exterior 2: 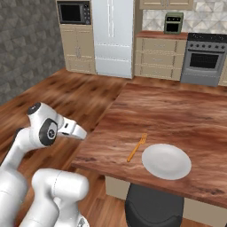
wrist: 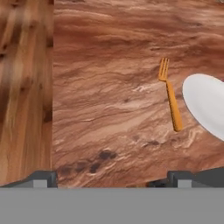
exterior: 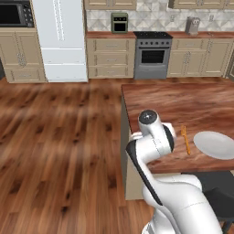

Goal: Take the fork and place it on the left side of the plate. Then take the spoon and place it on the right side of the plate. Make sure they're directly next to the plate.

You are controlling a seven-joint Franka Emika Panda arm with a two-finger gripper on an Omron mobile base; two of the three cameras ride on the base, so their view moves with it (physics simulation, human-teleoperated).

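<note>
Pincer (wrist: 112,177) apart, empty | slender orange fork (wrist: 170,95) beside round pale plate (wrist: 206,105) | veined wood table (wrist: 109,87)

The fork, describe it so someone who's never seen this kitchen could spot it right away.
Find the wooden table in front of the stove. Near its front edge sits a round pale plate. Just left of that plate, apart from it, lies the fork, tines pointing away: slender and bright orange, the only coloured thing there.
</note>
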